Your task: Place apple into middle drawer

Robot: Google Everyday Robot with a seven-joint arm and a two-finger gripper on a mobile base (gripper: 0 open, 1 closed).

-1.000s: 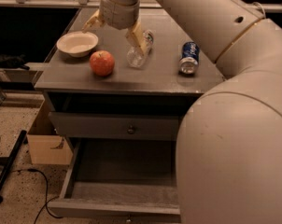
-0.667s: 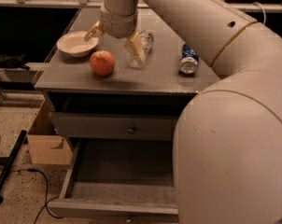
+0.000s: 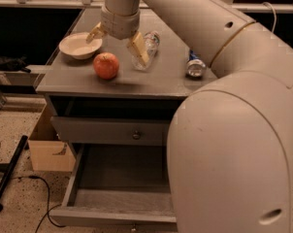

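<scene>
The red-orange apple [image 3: 106, 65] sits on the grey cabinet top [image 3: 78, 81], near its front left. My gripper [image 3: 116, 43] hangs just above and behind the apple, open and empty, with one tan finger [image 3: 94, 32] over the bowl's edge and the other finger [image 3: 138, 51] right of the apple. The middle drawer [image 3: 122, 198] is pulled out wide below, and its grey tray shows nothing inside. A shut grey drawer front [image 3: 107, 130] with a dark knob is above it.
A cream bowl [image 3: 78, 45] stands left of the gripper. A clear plastic bottle [image 3: 147, 47] lies right of it, and a blue can [image 3: 195, 66] lies farther right. My large arm covers the right side. A cardboard box [image 3: 47, 147] stands on the floor at left.
My gripper has moved slightly down. The apple, bowl, bottle and can have not moved.
</scene>
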